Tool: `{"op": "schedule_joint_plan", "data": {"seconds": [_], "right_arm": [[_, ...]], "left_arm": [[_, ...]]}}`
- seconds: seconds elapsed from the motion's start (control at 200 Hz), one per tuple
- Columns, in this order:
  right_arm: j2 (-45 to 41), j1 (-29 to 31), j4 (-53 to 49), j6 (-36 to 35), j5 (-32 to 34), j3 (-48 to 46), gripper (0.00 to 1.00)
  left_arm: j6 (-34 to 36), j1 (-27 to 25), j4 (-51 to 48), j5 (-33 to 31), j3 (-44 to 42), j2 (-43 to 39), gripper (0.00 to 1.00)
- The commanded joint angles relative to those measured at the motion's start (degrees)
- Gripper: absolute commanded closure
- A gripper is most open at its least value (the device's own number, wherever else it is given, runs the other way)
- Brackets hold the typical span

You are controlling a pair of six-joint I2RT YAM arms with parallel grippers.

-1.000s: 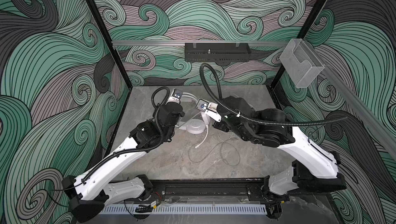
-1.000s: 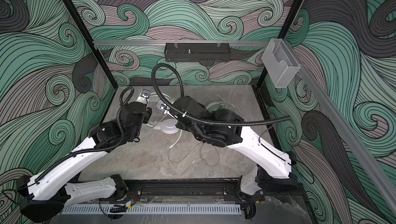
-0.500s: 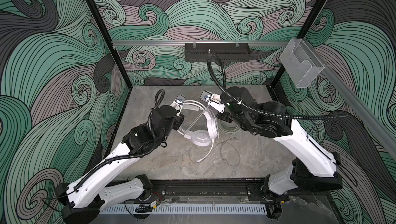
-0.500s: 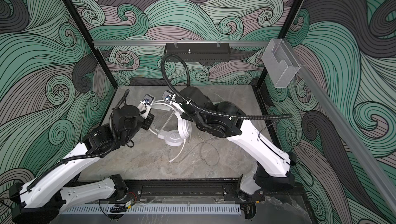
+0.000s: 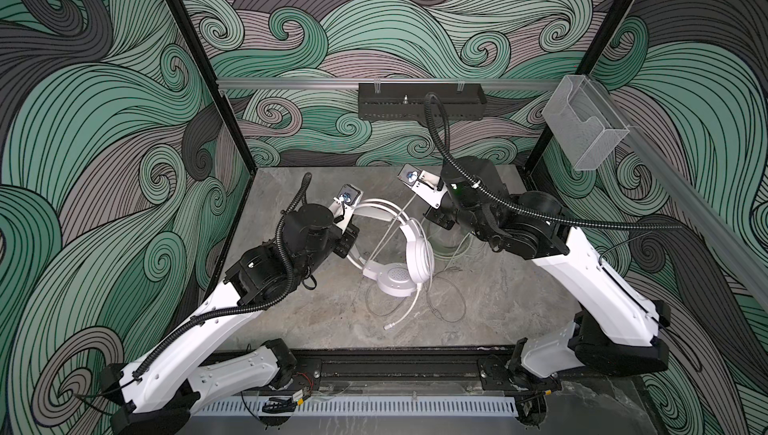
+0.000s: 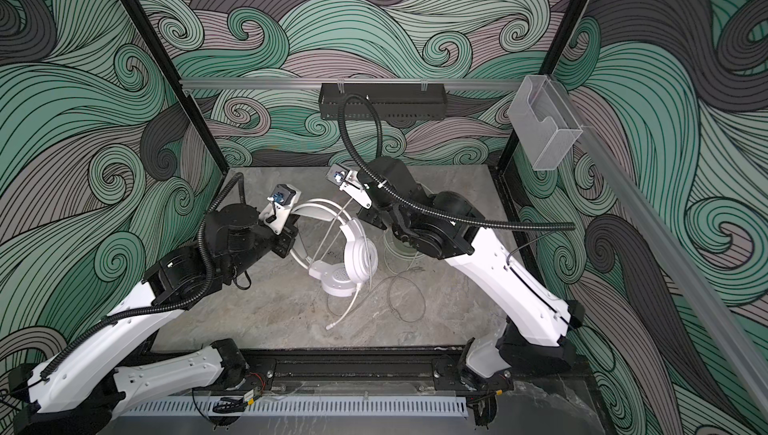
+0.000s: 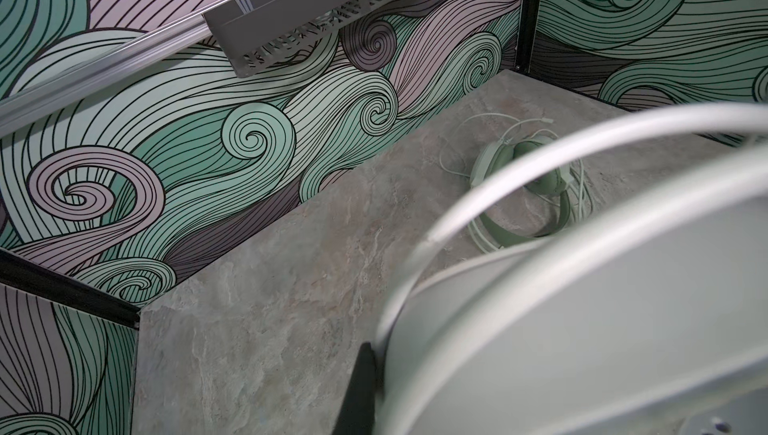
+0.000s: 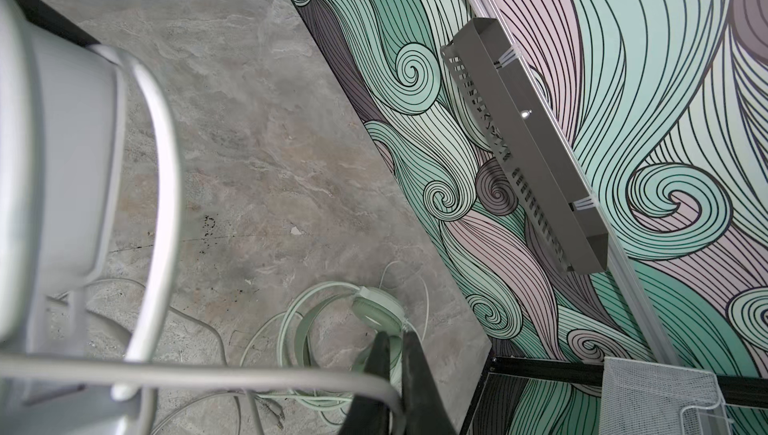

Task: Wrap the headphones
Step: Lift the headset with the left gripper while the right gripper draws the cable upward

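Dead centre, the light-looking white plastic over-ear headset [image 5: 417, 252] is held up by its stiff headband [image 5: 376, 208] in the tightly clamped left claw [image 5: 349, 243], the nearly closed right claw [image 8: 394, 343] at two o'clock pinching its floppy cable [image 5: 388, 232].

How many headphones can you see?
2. The white headphones are in the middle, headband lifted. The mint green headphones lie farther back, partly under the right arm.
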Motion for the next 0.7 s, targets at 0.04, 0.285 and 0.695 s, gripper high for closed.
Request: {"op": "schedule_joint_plan", "data": {"seconds": [0.04, 0.285, 0.695], "right_arm": [[-3.43, -1.82, 3.63, 2.27, 0.20, -1.99, 0.90], [-8.29, -4.48, 7.76, 6.94, -2.60, -9.24, 0.89], [-12.80, -8.06, 18.82, 11.16, -16.32, -19.96, 0.75]], "left_arm": [[-2.76, 0.17, 1.02, 2.21, 3.52, -0.22, 1.00], [-4.70, 0.16, 1.75, 3.92, 4.64, 0.03, 1.00], [-8.46, 0.16, 1.80, 9.60, 8.77, -0.02, 1.00]]}}
